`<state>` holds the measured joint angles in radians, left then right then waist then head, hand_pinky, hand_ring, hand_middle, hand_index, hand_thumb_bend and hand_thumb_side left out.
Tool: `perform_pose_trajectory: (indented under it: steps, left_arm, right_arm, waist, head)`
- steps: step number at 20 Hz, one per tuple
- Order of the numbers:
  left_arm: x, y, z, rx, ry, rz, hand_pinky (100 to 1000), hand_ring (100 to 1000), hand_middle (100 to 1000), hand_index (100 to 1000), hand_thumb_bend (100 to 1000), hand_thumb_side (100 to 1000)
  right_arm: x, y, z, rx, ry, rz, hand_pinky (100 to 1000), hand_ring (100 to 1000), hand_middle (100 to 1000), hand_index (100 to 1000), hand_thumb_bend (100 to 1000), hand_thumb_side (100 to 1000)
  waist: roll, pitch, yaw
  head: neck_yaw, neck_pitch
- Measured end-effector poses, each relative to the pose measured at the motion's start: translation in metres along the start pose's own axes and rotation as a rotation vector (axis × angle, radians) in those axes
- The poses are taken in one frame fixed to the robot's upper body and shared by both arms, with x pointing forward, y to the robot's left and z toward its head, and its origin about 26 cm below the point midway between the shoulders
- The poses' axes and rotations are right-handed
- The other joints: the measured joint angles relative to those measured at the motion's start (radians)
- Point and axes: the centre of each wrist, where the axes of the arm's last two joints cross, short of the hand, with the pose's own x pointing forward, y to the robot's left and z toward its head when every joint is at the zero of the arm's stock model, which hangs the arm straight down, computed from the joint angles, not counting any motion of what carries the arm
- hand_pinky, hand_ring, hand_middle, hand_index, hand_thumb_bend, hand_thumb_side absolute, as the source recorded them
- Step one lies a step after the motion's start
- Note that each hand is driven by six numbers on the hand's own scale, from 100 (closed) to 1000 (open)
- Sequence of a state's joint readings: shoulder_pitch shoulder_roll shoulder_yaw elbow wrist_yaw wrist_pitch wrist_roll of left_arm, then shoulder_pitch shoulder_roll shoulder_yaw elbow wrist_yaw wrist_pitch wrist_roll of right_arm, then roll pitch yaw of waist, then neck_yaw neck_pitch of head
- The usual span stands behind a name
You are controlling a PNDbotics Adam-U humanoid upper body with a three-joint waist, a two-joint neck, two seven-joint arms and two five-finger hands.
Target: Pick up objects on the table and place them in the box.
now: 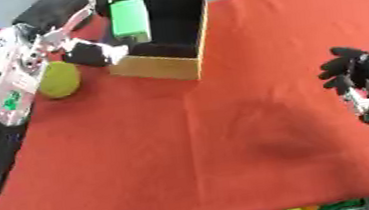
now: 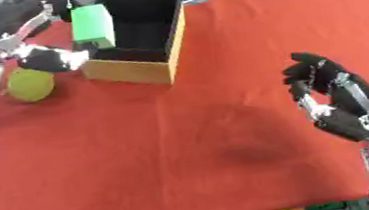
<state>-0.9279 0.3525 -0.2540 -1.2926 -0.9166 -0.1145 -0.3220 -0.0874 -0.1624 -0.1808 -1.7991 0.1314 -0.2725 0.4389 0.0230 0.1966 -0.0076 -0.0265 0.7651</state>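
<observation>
While the green block (image 1: 130,19) is being held over the box (image 1: 166,68), one placement is nearing completion.
It is being pinched by the left hand (image 1: 84,48) fingers; the yellow-green ball (image 1: 60,79) at nine o'clock is waiting, right hand (image 2: 332,94) fingers relaxed apart.

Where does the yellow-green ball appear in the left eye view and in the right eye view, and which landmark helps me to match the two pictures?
Left eye view: the yellow-green ball lies on the red table, upper left, left of the wooden box.
Right eye view: the same ball lies nearer the left edge, again left of the box.
Shared landmark: the green block held by the left hand at the box's left wall.
</observation>
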Motion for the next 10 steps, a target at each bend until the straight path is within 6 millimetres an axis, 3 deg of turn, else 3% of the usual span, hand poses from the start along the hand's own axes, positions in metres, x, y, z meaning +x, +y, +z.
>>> perform_pose_trajectory:
  steps: [6,10]
  left_arm:
    - [-0.002,-0.018,-0.026,0.017,0.154,0.038,691,626,592,836,213,467]
    - [-0.007,-0.036,-0.036,0.026,0.255,0.051,703,654,658,876,262,562]
  right_arm:
    - [0.0,0.002,-0.001,0.023,-0.007,-0.003,665,722,710,906,100,470]
    - [0.0,0.004,-0.002,0.036,-0.01,-0.006,665,722,710,907,100,470]
  waist:
    - [0.001,0.001,-0.024]
    - [0.005,0.001,-0.038]
  head:
    - [0.009,0.0]
    - [0.014,0.0]
